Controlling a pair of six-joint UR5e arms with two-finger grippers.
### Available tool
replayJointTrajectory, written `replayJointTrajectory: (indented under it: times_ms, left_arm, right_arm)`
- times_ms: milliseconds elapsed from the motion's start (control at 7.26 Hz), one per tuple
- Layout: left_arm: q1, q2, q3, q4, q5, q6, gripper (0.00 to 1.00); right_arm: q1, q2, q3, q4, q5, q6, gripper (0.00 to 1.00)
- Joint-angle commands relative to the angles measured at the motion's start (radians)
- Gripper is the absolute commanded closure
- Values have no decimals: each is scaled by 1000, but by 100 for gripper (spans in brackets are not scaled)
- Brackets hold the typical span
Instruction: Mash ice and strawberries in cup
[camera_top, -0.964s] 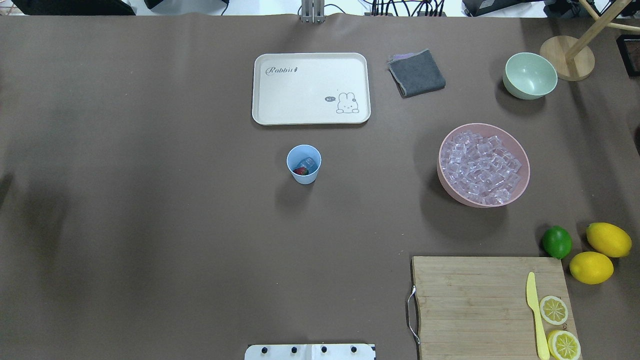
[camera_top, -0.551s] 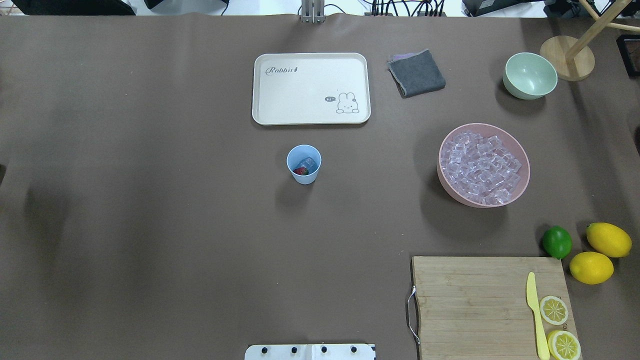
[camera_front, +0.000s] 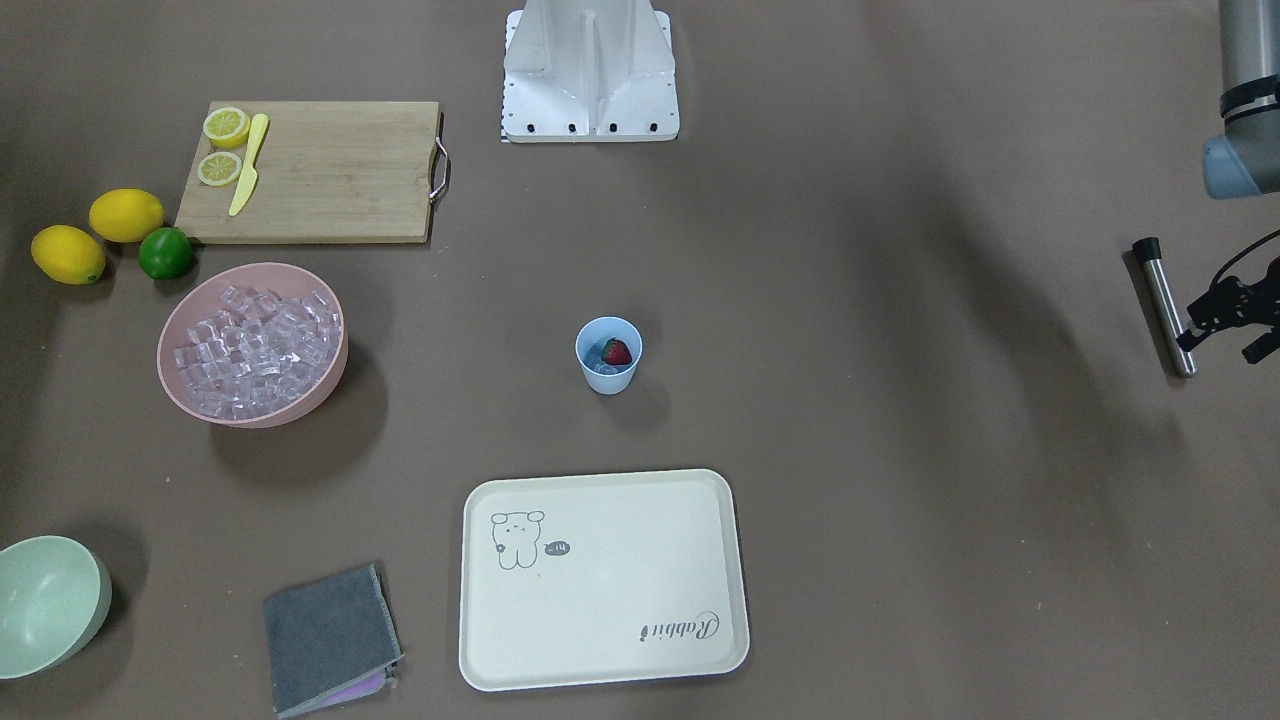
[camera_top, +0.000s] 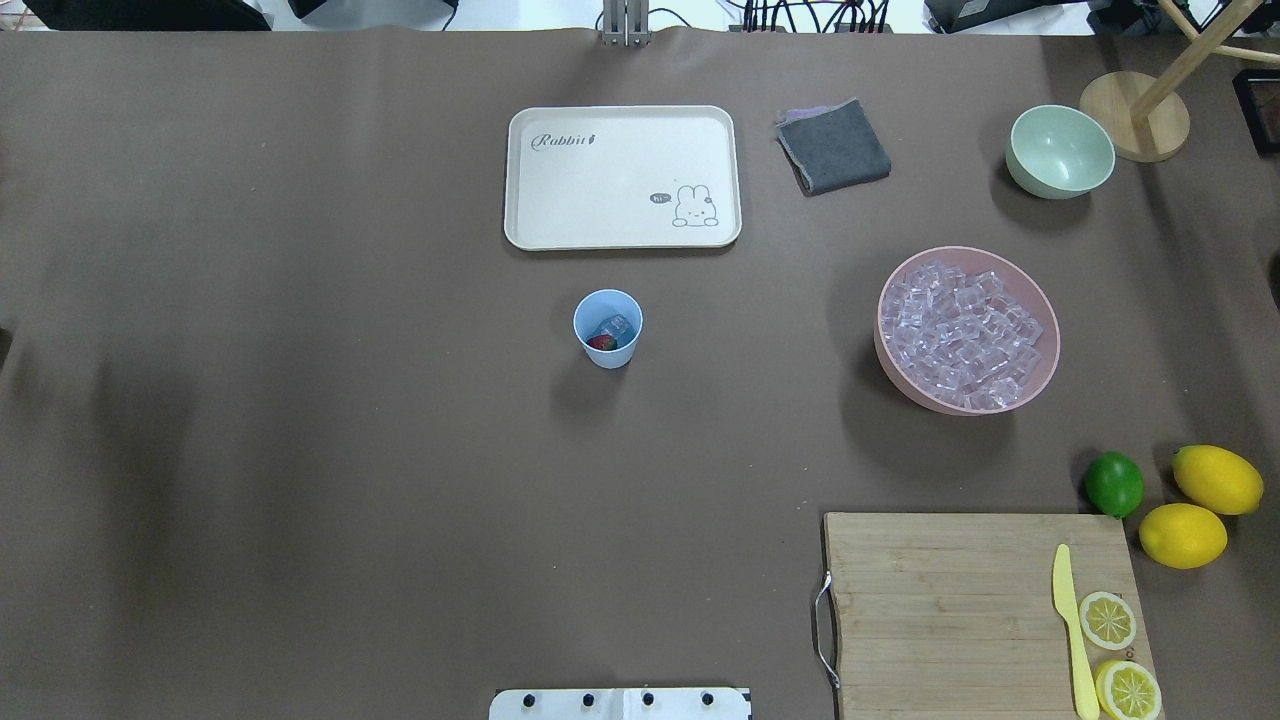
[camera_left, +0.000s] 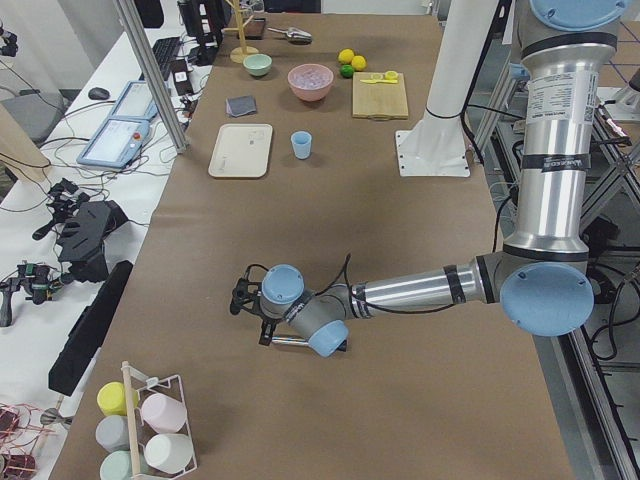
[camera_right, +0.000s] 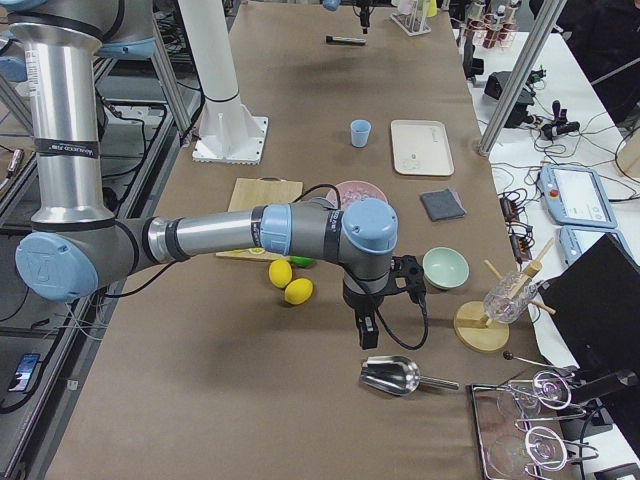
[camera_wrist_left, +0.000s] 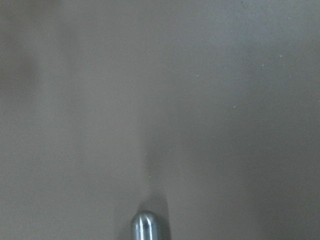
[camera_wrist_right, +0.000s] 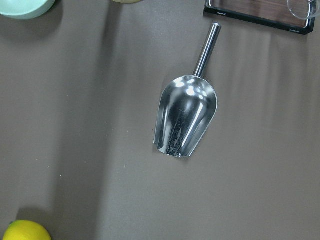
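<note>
We've got the cup (camera_top: 607, 328) upright mid-counter, mouth up, strawberry (camera_front: 617, 352) and some ice (camera_top: 613, 326) inside, open counter (camera_top: 300, 400) all round. Our left gripper (camera_front: 1215, 325) sits at the counter's left edge by a steel muddler (camera_front: 1163, 305) lying crosswise. Its fingers are open; can't tell if the right gripper's are.
</note>
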Motion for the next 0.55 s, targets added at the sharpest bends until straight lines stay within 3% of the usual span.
replayJointTrajectory:
  times_ms: [0,413]
  left_arm:
    - [0,-96,-66,156,18,-1,3]
    - [0,-145,-311,588,-8,16,3]
  right_arm:
    - [0,-3,9,-1,2,-1,1]
    - [0,-5,24,-1,0,-1,1]
